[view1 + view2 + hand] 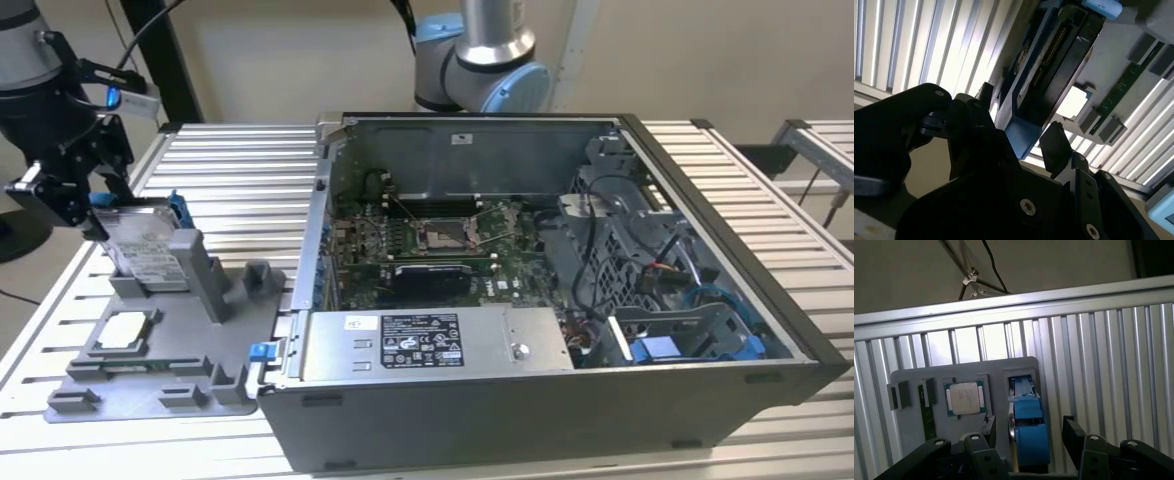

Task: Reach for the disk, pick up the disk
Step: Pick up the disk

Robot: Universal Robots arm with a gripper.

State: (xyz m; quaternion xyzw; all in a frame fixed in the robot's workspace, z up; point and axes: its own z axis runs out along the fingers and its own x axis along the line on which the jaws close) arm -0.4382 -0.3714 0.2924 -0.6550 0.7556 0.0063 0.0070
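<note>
Disk [140,243] upright in grey tray [200,375] slot; chip [127,328] alongside; gripper [1029,426] apparently spread astride

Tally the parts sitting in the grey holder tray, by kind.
Disk: 1
Square chip: 1
Memory stick: 1
Total: 3

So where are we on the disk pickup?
Reach looks done: the gripper is open, with a finger on either side of the disk. In hand: the grasp, not yet closed. Left: the lift; the disk stands upright in its slot in the grey fixture.
</note>
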